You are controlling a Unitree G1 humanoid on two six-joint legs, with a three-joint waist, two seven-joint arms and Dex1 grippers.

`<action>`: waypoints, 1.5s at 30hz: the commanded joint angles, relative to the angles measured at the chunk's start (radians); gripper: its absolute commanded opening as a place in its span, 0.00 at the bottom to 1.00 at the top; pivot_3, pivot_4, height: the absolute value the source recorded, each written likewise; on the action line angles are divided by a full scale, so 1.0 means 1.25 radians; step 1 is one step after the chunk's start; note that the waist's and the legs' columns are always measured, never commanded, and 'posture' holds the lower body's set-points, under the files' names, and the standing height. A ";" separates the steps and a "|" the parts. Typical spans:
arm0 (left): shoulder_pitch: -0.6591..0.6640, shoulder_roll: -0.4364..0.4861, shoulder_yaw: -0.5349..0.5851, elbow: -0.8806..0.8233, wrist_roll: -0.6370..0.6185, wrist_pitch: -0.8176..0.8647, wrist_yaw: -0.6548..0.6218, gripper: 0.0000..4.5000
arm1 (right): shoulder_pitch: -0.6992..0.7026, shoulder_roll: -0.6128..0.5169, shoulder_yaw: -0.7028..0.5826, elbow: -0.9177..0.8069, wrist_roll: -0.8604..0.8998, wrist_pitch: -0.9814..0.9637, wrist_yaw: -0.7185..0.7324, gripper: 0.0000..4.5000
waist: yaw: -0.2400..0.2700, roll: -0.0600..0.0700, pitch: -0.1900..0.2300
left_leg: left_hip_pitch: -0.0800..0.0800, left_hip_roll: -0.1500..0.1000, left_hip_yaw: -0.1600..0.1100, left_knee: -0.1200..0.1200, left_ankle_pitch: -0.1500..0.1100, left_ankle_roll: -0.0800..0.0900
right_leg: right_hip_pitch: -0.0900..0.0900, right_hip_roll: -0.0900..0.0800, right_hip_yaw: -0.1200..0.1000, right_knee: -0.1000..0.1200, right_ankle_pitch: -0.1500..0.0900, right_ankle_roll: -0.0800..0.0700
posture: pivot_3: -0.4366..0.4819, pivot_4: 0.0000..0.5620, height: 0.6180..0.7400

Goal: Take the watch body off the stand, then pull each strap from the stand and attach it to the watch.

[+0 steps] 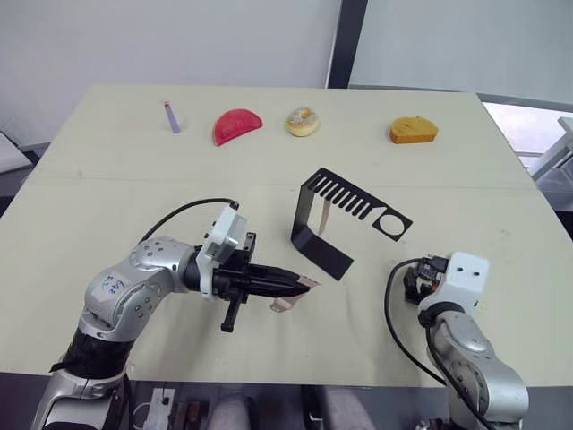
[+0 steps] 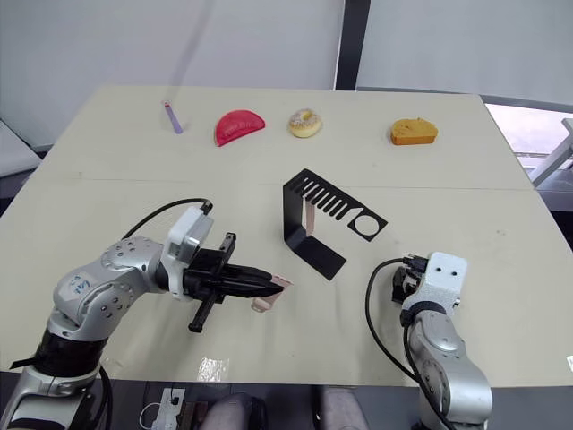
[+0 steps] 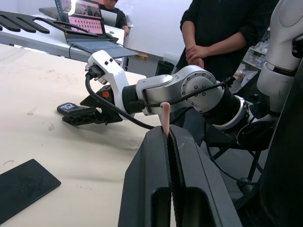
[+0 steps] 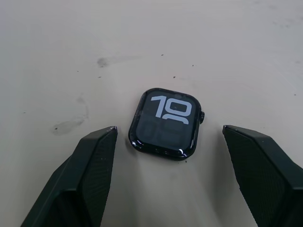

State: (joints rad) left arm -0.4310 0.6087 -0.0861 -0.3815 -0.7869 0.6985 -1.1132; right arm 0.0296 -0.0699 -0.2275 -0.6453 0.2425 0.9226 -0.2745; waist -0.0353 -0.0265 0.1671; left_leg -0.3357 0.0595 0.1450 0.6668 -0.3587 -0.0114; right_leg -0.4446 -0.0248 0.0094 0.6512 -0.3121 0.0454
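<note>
Watch [image 4: 165, 124] lies flat between the wide-open right gripper [image 4: 168, 177] fingers. Left gripper [image 1: 300, 283], clamped on a strap [image 3: 165, 117], points toward it past the stand [image 1: 320, 253].

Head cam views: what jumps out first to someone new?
The left gripper, shut on a pink strap near the table's front, just short of the black stand. A second strap hangs from the stand's slotted arm. At front right, the right gripper stands open around the watch body, lying face up on the table.

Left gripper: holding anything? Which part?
Yes. The left gripper is shut on a strap, pinched near one end. The right gripper holds nothing.
</note>
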 commanded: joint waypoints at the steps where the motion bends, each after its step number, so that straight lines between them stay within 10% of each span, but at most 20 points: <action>1: -0.013 -0.004 0.014 -0.025 -0.017 -0.005 0.003 0.00 | 0.000 0.010 -0.026 -0.012 -0.023 0.001 -0.012 0.82 | 0.000 0.000 0.000 | 0.000 0.000 0.000 0.000 0.000 0.000 | 0.000 0.000 0.000 0.000 0.000 0.000 | 0.48 0.27 0.98; 24: 0.000 -0.010 0.015 -0.023 -0.010 -0.019 0.008 0.00 | -0.040 -0.009 -0.038 0.048 -0.039 -0.032 0.057 0.82 | -0.018 0.000 0.000 | 0.000 0.000 0.000 0.000 0.000 0.000 | 0.000 0.000 0.000 0.001 0.000 0.000 | 0.48 0.27 0.98; 27: 0.001 -0.010 0.014 -0.020 -0.009 -0.022 0.008 0.00 | -0.041 -0.002 -0.035 0.049 -0.046 -0.035 0.056 0.99 | -0.018 0.000 0.000 | 0.000 0.000 0.000 0.000 0.000 0.000 | 0.000 0.000 0.000 0.001 0.000 0.000 | 0.48 0.27 0.98; 39: 0.009 -0.011 0.011 -0.016 -0.004 -0.034 0.006 0.00 | -0.060 0.014 -0.049 0.073 -0.053 -0.047 0.048 0.99 | -0.018 0.000 0.000 | 0.000 0.000 0.000 0.000 0.000 0.000 | 0.000 0.000 0.000 0.001 0.000 0.000 | 0.48 0.27 0.98; 45: 0.013 -0.011 0.010 -0.015 -0.003 -0.039 0.004 0.00 | -0.063 0.021 -0.052 0.073 -0.057 -0.042 0.047 0.71 | -0.017 0.000 0.000 | 0.000 0.000 0.000 0.000 0.000 0.000 | 0.000 0.000 0.000 0.001 0.000 0.000 | 0.48 0.27 0.98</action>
State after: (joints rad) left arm -0.4191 0.5994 -0.0862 -0.3808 -0.7850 0.6665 -1.1057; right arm -0.0509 -0.0477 -0.2808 -0.5455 0.1773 0.8726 -0.2146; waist -0.0567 -0.0265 0.1671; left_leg -0.3353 0.0595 0.1450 0.6669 -0.3585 -0.0119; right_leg -0.4446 -0.0247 0.0095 0.6524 -0.3121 0.0452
